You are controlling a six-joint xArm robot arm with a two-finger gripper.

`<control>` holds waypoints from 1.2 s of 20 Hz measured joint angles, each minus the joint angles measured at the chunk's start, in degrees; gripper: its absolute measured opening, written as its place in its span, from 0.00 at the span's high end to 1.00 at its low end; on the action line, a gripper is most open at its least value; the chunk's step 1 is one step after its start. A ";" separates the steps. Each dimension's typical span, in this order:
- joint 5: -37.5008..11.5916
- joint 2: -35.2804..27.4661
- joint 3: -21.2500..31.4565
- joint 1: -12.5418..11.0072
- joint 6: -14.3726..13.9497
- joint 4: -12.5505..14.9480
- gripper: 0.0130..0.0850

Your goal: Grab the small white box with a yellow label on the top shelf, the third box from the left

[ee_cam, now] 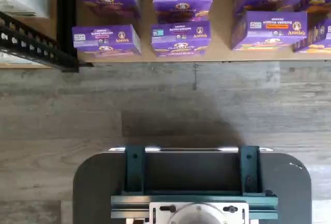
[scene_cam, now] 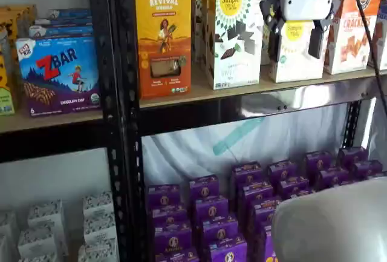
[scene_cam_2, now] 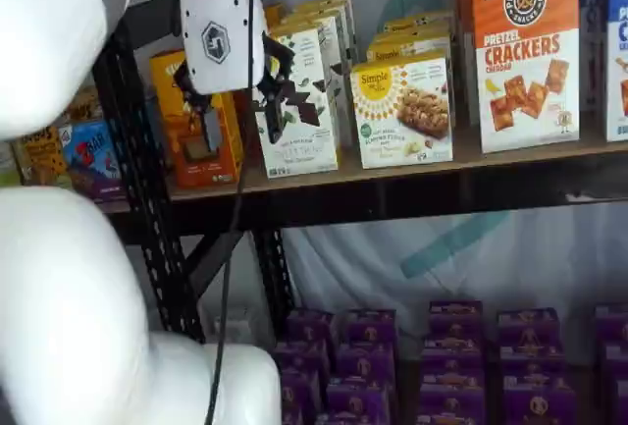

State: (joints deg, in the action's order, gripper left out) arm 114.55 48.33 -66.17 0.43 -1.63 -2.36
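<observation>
Small white box (scene_cam_2: pixel 403 111) on top shelf (scene_cam_2: pixel 412 185), between taller chocolate box (scene_cam_2: pixel 296 101) and orange cracker box (scene_cam_2: pixel 525 52). Gripper (scene_cam_2: pixel 238 116) fingers spread, empty, level with box; box at 3 o'clock. Box broad face forward.

Top shelf (scene_cam_2: pixel 412 175): you had the small white box (scene_cam_2: pixel 404 111) standing on this surface, between the taller Simple Mills box (scene_cam_2: pixel 299 106) on its left and the cracker box (scene_cam_2: pixel 525 52) on its right.
Gripper (scene_cam: pixel 296 38): it hung before the small white box in a shelf view.
Below: purple boxes (scene_cam: pixel 242 207) sat in rows under the top shelf.
</observation>
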 joint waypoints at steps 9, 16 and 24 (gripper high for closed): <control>-5.21 1.54 2.12 -0.96 1.37 0.96 0.00; -15.83 -2.09 2.79 -11.49 11.54 0.96 0.00; -23.32 -10.32 -1.62 -21.02 20.76 -1.77 0.00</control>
State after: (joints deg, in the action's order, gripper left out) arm 91.22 38.01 -67.80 -20.59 19.13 -4.13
